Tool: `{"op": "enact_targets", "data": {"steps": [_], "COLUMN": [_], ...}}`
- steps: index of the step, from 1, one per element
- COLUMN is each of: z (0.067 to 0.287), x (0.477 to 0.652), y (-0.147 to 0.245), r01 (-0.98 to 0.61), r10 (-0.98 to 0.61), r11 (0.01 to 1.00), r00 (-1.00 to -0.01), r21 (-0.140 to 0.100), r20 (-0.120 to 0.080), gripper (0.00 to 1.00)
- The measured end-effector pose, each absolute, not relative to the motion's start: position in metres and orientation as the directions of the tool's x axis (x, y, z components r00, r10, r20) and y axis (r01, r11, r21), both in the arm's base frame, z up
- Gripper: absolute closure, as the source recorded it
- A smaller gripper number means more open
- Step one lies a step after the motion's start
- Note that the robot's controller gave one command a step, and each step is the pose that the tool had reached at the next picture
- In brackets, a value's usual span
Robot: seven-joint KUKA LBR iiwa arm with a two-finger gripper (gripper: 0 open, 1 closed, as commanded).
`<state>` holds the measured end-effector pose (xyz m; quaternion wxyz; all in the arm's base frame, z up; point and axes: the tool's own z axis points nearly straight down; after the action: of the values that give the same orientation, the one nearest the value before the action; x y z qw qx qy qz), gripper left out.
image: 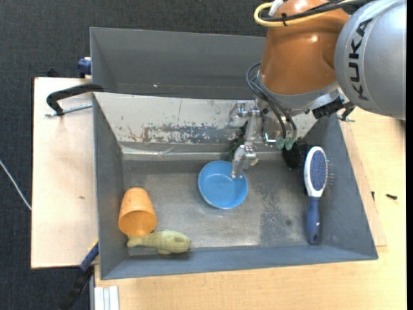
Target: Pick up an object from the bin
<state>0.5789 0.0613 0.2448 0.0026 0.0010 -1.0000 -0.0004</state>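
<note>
My gripper (243,155) hangs at the back of the bin, right of the middle, with its tip at the upper right rim of a round blue bowl (222,186). The bowl lies open side up on the bin floor near the centre. A blue-handled brush with a white oval head (315,181) leans along the right wall, a hand's width right of the gripper. A small dark thing (294,155) sits just left of the brush's head.
An orange cup (136,212) lies on its side in the front left corner. A yellow-green soft toy (161,241) lies just in front of it along the front wall. The arm's orange cover looms over the back right corner.
</note>
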Motion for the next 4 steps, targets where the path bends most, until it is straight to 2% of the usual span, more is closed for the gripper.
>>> {"op": "enact_targets", "data": {"steps": [1,2,3,4], "z": [0.073,0.102,0.101,0.074], "x": [0.558,0.555,0.579,0.603], "y": [0.054,0.076,0.083,0.097], "r01": [-0.415,-0.693,-0.948,-0.992], "r10": [-0.415,-0.693,-0.948,-0.992], "r11": [0.91,0.721,0.318,-0.124], "r00": [-0.91,-0.721,-0.318,0.124], "r21": [0.0,-0.003,-0.004,-0.011], "r20": [-0.003,-0.008,-0.005,-0.005], "gripper": [0.0,0.0,0.0,0.0]}}
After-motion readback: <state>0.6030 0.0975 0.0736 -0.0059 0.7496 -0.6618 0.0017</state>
